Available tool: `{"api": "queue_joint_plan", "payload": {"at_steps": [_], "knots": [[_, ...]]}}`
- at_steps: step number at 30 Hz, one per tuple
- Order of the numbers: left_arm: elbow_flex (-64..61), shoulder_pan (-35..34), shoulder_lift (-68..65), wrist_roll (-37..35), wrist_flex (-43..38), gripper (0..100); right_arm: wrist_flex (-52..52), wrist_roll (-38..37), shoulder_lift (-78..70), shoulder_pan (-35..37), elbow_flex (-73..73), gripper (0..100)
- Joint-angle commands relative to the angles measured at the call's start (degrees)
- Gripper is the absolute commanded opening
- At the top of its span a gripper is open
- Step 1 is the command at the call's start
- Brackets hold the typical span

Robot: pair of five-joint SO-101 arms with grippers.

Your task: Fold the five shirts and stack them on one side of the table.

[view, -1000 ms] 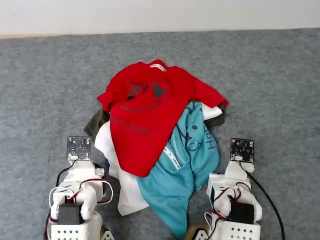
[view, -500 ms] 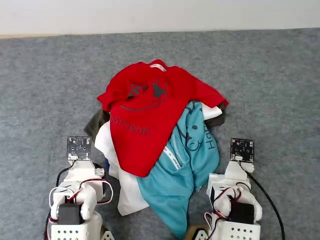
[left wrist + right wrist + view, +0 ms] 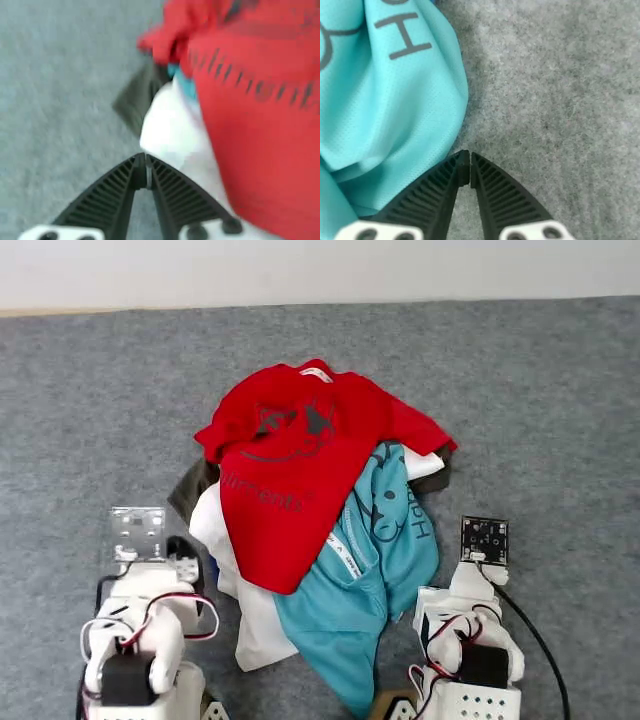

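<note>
red shirt (image 3: 290, 470), teal shirt (image 3: 385, 560), white shirt (image 3: 255, 625), grey table (image 3: 100, 390)

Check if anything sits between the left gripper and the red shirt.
No solid obstacle. The left gripper, shut, points at the edge of the white shirt, which lies between it and the red shirt draped over it.

Unfolded shirts (image 3: 320, 520) heaped mid-table, red shirt (image 3: 290, 475) on top.
</note>
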State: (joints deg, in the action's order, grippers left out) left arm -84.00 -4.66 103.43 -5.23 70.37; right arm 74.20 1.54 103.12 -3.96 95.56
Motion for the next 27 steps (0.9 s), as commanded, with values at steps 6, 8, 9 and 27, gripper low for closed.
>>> {"api": "queue_joint_plan", "payload": {"at_steps": [6,8,9,27], "knots": [[12.18,6.51,0.00,1.32,-0.18,1,0.48,-0.53,0.40,0.22,0.88,0.9],[14.02,7.47,-1.93,1.32,-0.09,1,0.48,-0.53,0.40,0.22,0.88,0.9],[15.34,7.82,-3.87,1.32,-0.09,1,0.48,-0.53,0.40,0.22,0.88,0.9],[70.90,23.03,-78.07,4.22,24.79,1,0.48,-0.53,0.40,0.22,0.88,0.9]]}}
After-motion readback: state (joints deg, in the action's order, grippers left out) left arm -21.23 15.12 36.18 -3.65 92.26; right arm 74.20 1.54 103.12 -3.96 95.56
